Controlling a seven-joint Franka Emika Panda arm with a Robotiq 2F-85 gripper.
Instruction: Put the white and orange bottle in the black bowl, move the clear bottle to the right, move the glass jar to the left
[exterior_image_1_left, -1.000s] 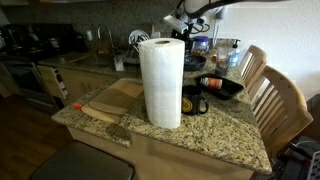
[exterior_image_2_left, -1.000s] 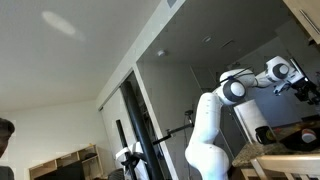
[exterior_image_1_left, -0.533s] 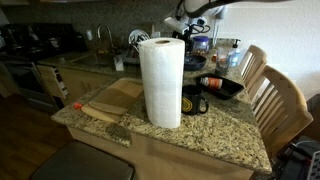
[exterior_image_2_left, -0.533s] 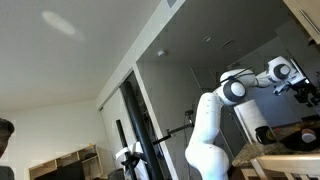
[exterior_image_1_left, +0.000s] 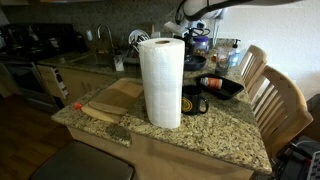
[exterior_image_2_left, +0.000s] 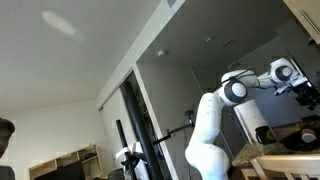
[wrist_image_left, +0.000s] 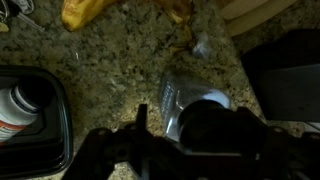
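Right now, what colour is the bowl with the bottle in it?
Black bowl, clearest in the wrist view.

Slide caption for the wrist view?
Hand over the clear bottle on the granite counter; white and orange bottle sits in the black bowl at left.

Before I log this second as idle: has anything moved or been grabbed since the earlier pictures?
Hardly anything. In an exterior view the gripper sinks very slightly above the counter; nothing is visibly taken or let go. The white and orange bottle stays in the black bowl; paper towel roll and mug unmoved.
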